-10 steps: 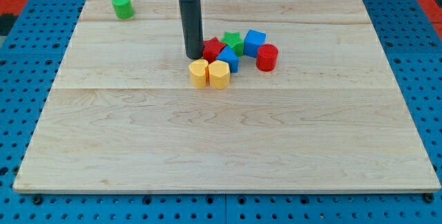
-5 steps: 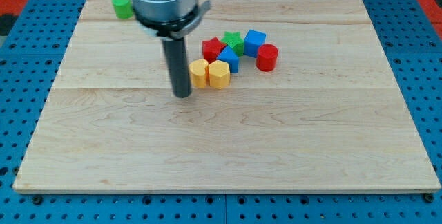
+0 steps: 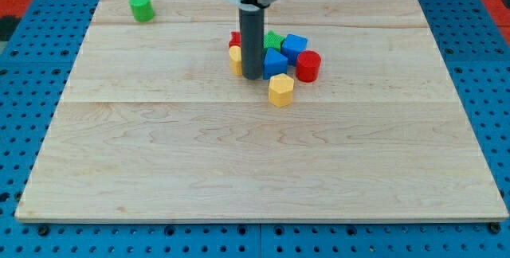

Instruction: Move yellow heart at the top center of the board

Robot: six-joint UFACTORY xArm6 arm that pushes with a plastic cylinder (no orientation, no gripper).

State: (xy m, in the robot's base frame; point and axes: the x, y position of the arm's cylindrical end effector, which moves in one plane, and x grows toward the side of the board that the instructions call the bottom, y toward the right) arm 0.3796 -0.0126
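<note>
My tip (image 3: 253, 76) rests on the board in the middle of a block cluster. A yellow block (image 3: 235, 58), likely the heart, shows only as a sliver at the rod's left edge, touching it. A red block (image 3: 234, 39) peeks out just above it. A yellow hexagonal block (image 3: 280, 89) lies apart, just to the lower right of the tip. To the rod's right sit a blue block (image 3: 276, 63), a green star (image 3: 273, 40), a blue cube (image 3: 294, 46) and a red cylinder (image 3: 308, 65).
A green cylinder (image 3: 142, 7) stands alone near the board's top left corner. The wooden board (image 3: 239, 170) lies on a blue perforated table.
The rod moved from the lower left of the yellow pair up and right into the cluster. One yellow block went up beside the red one. The hexagonal one slid right and down.
</note>
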